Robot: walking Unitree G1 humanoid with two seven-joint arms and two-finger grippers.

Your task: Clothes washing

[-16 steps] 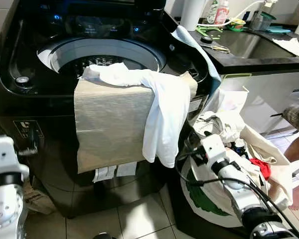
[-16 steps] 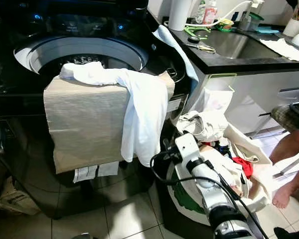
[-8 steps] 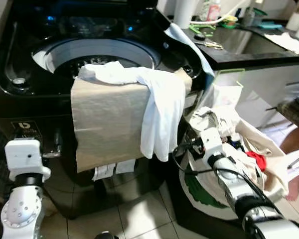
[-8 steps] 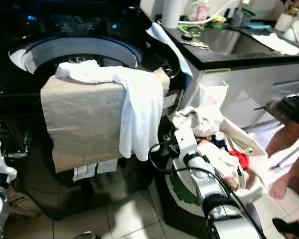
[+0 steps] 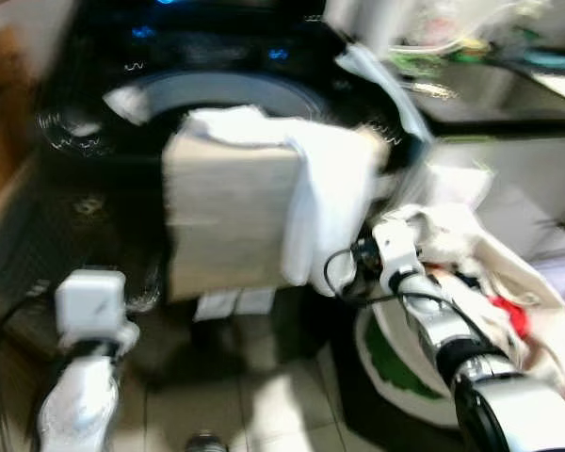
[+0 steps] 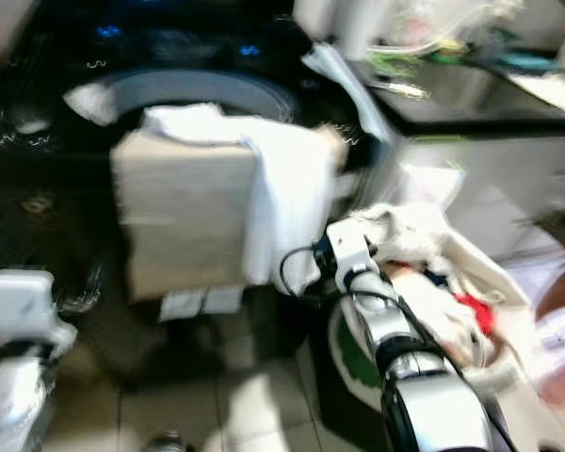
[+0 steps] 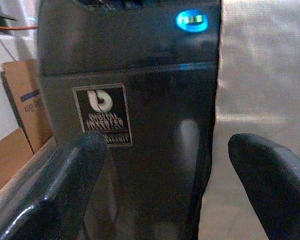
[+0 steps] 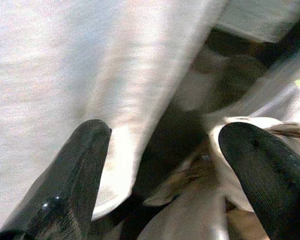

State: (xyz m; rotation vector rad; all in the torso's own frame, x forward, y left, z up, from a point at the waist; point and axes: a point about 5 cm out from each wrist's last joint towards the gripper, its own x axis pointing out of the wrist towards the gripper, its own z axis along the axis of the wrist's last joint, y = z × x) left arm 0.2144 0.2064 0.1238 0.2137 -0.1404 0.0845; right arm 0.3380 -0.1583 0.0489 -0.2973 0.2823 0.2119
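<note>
A black top-loading washing machine [image 5: 85,188] stands open, with a beige cloth [image 5: 228,217] draped down its front and a white garment [image 5: 325,212] hanging over that. My right arm [image 5: 424,311] reaches toward the white garment's lower edge; in the right wrist view its gripper [image 8: 160,165] is open, one finger [image 8: 75,175] right by the white garment [image 8: 90,75]. My left arm [image 5: 89,311] is at the lower left. In the left wrist view the left gripper [image 7: 165,185] is open, facing the machine's front panel [image 7: 135,100] and the beige cloth [image 7: 260,80].
A white laundry bag [image 5: 490,273] full of clothes, one red [image 5: 508,315], sits on the floor to the right of the machine. A dark counter with a sink [image 5: 490,89] lies behind it. A cardboard box [image 7: 25,100] stands left of the machine. The head views are blurred.
The camera has swung and blurred. My left arm has come further into view. My right gripper has moved up and closer to the white garment's hanging edge.
</note>
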